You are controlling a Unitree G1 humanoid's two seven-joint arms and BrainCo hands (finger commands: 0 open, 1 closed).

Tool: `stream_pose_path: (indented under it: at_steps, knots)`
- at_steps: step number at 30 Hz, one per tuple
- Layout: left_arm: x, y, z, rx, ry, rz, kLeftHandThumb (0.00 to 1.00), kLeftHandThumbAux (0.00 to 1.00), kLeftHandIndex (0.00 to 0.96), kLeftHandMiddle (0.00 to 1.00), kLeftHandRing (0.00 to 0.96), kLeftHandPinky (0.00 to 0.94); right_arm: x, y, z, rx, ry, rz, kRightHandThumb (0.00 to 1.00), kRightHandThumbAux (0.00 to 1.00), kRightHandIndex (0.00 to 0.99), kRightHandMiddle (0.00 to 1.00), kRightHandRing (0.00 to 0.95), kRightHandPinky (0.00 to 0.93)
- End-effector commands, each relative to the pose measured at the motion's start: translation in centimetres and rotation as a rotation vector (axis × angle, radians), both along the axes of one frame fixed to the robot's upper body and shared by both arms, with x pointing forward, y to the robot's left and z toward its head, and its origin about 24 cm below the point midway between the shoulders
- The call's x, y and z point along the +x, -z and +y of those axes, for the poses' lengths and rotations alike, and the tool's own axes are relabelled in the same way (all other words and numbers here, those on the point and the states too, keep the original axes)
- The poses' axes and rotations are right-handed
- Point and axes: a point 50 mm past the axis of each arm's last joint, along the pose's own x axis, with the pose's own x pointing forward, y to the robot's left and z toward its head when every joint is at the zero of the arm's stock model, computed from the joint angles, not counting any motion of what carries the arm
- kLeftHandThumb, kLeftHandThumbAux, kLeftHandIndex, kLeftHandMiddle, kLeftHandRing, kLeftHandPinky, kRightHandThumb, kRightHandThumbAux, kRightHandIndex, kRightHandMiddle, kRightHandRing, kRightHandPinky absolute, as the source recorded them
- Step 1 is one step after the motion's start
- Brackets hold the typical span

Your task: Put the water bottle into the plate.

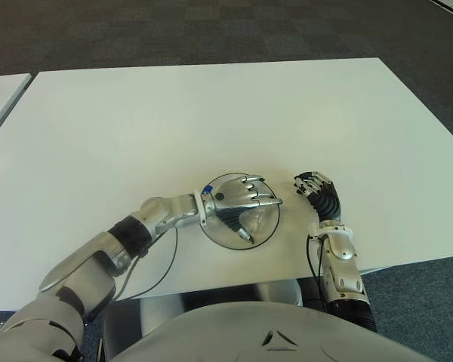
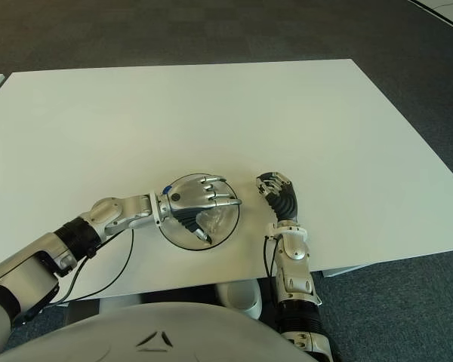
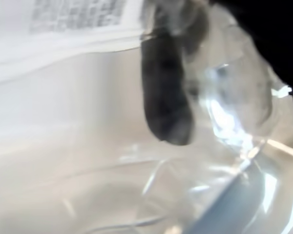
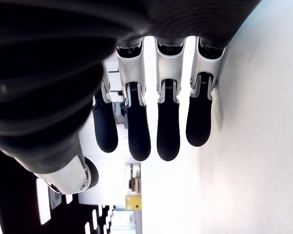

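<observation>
A clear plastic water bottle (image 1: 251, 222) with a blue cap (image 1: 209, 188) lies across a round transparent plate (image 1: 237, 246) near the table's front edge. My left hand (image 1: 260, 216) covers the bottle from above, with the fingers and thumb extended over it. The left wrist view shows the bottle's clear body (image 3: 224, 97) and white label close up, with a dark fingertip (image 3: 166, 97) pressed on it. I cannot tell whether the bottle touches the plate. My right hand (image 1: 311, 187) shows just right of the plate, fingers (image 4: 136, 131) partly curled and holding nothing.
The white table (image 1: 211, 113) stretches wide behind and to both sides of the plate. A second white table edge (image 1: 0, 94) shows at the far left. Dark carpet (image 1: 211, 30) lies beyond the table.
</observation>
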Motion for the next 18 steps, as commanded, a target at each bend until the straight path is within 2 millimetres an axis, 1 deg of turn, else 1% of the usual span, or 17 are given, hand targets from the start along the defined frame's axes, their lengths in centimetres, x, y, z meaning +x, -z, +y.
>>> stream_pose_path:
  at_steps: [1,10,18]
  knots:
    - [-0.58,1.31,0.88,0.036,-0.024,0.019,0.097,0.321,0.0,0.0,0.0,0.0,-0.53,1.07,0.05,0.006,0.004,0.07,0.7,0.736,0.418,0.451,0.462,0.478]
    - [-0.59,0.9,1.03,-0.05,-0.044,0.004,0.128,0.338,0.0,0.0,0.0,0.0,-0.49,1.05,0.05,0.02,0.007,0.069,0.703,0.735,0.42,0.456,0.465,0.483]
    - [-0.45,0.7,1.07,-0.056,-0.039,-0.014,0.14,0.333,0.0,0.0,0.0,0.0,-0.5,1.01,0.07,0.024,0.011,0.066,0.704,0.735,0.42,0.455,0.465,0.481]
